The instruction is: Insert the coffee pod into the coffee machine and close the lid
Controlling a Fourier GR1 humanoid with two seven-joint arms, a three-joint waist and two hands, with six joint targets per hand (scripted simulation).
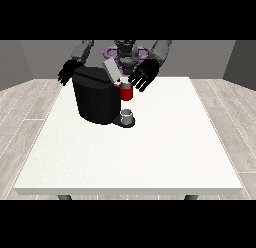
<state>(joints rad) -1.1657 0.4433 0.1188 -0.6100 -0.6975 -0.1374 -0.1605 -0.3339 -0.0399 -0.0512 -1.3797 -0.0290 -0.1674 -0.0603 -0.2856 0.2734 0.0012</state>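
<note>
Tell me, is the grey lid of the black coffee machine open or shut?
Open: the grey lid stands tilted up above the black coffee machine.

No readable text, labels, brands, numbers or signs anywhere. Black coffee machine [97,99], centre-left of the frame, shows plain faces with no markings; white table [150,162] also unmarked.

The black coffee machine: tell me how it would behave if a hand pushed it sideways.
The bulky black coffee machine looks broad and squat, so it would probably slide rather than tip. Its size suggests weight. Its raised grey lid might swing, and the small grey cup on its base could topple.
</note>
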